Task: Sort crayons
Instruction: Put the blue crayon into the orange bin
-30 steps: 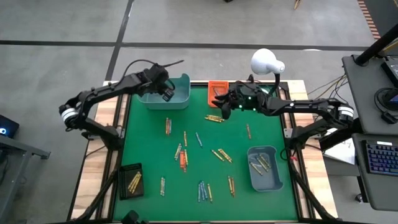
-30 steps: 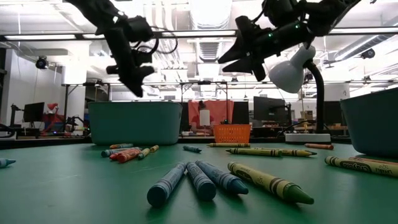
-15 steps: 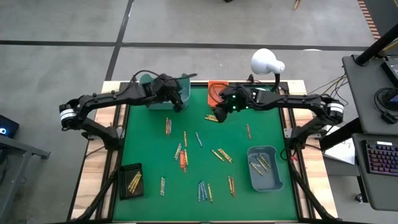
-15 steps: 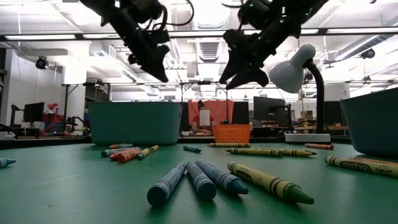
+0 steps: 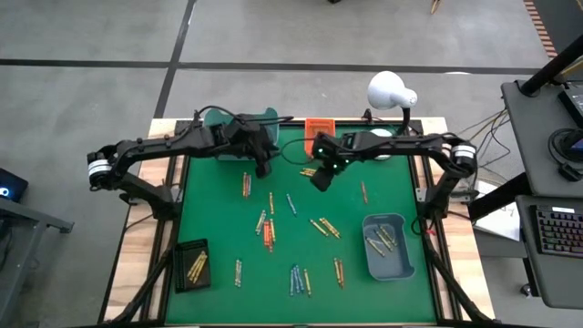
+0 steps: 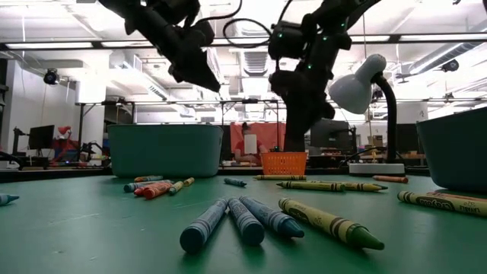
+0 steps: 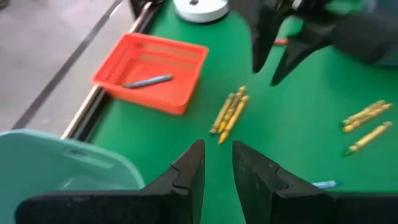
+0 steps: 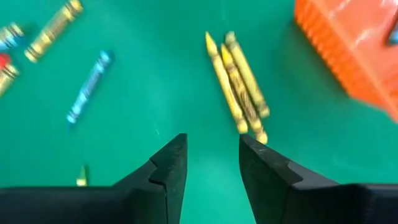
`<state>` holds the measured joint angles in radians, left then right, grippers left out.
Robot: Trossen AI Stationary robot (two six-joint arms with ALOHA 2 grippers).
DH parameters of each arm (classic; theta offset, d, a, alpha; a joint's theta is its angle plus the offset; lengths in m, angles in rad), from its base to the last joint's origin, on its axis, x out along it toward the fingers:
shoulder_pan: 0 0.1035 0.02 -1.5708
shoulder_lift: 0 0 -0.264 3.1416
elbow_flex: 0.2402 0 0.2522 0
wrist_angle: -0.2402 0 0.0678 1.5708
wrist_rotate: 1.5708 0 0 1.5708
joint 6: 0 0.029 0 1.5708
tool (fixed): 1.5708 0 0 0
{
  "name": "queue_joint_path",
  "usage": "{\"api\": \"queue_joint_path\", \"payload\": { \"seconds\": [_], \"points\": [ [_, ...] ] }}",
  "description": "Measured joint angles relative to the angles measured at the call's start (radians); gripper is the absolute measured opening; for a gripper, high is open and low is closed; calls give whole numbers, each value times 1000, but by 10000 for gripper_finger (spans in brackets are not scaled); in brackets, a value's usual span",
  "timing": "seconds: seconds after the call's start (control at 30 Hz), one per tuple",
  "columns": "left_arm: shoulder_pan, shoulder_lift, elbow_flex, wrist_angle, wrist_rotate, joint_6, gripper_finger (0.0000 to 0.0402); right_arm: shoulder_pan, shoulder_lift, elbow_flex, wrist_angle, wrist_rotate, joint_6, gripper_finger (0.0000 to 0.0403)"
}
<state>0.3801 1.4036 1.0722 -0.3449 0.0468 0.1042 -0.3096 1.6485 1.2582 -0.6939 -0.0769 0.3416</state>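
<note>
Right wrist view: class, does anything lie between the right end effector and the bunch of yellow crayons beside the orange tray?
Nothing visible does. The right end effector hangs open above bare green mat, and the yellow crayons lie just ahead of it, next to the orange tray.

1. The left gripper [image 5: 265,168] hangs above the table's far left part, fingers parted by a narrow gap, holding nothing.
2. The right gripper [image 5: 319,180] points down nearby, fingers apart and empty.
</note>
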Motion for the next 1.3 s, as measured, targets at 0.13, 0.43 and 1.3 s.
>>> {"api": "queue_joint_path", "payload": {
  "seconds": [0.13, 0.43, 1.3],
  "points": [
    [-1, -1, -27, 48, 51, -9, 64, 17, 25, 21, -87, 0, -1, 123],
    [-2, -62, -144, 249, 184, -28, 64, 50, 16, 27, -190, -1, 6, 121],
    [-3, -247, -283, 321, 175, 7, 64, 173, 16, 27, -69, -1, 283, 121]
  ]
}}
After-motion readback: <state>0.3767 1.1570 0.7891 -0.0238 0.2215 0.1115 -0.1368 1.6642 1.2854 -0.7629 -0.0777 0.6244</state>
